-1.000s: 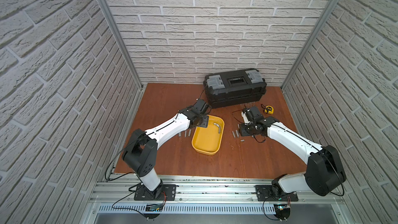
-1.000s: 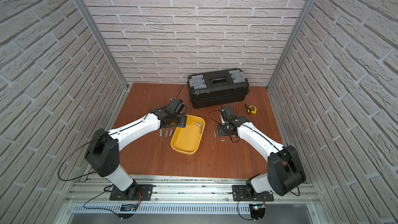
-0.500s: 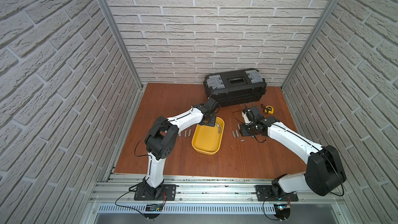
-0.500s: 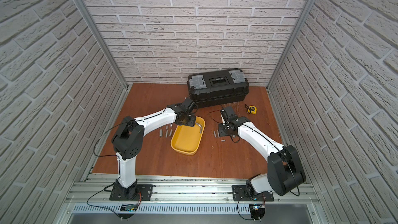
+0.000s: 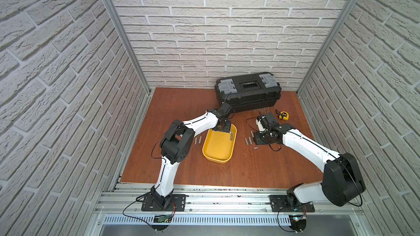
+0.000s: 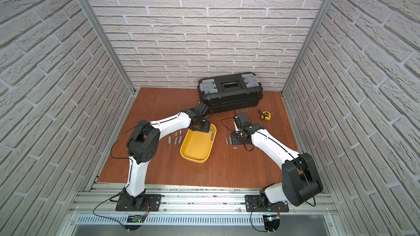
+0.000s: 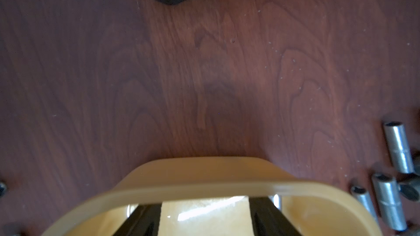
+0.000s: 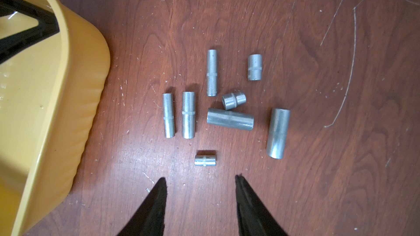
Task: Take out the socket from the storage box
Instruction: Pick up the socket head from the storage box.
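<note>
All 8 sockets (image 8: 230, 119) by storage box (image 8: 86, 87): R wrist view only

Plenty of room up front: the brown wooden tabletop (image 5: 250, 171) lies bare before the shallow yellow plastic tub (image 5: 218, 149). Its far end is tight: the left hand (image 5: 223, 130) sits inside and the large black toolbox (image 5: 247, 94) walls off the back. Ahead of the right hand (image 8: 200, 177), loose silver metal sockets (image 8: 229, 119) litter the lane beside the tub; more sockets (image 5: 197, 140) flank its other side.
</note>
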`<state>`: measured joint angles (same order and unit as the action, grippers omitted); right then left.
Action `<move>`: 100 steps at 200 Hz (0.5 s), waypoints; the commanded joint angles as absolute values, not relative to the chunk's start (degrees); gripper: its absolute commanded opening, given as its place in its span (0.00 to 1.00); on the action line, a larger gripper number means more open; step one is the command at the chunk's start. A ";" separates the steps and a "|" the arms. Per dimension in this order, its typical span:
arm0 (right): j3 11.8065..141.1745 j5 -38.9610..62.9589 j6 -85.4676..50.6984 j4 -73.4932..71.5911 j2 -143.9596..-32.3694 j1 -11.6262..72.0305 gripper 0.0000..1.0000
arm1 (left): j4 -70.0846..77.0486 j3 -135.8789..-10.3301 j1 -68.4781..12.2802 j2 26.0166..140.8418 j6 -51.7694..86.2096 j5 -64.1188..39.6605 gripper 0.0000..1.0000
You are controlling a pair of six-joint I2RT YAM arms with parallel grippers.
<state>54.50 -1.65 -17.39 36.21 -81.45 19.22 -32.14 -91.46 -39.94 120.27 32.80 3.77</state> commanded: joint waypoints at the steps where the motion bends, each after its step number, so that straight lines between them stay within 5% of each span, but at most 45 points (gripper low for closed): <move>1: 53.36 -1.32 -17.31 35.11 -81.15 18.81 0.50 | -31.55 -93.47 -40.36 121.73 32.49 2.92 0.65; 100: 53.00 -0.71 -17.31 34.98 -81.75 18.72 0.50 | -32.34 -94.28 -40.95 124.28 33.00 3.94 0.61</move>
<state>53.71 -1.19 -17.39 36.01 -81.62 19.22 -31.88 -93.36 -40.36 123.42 32.84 3.33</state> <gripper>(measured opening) 0.502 0.624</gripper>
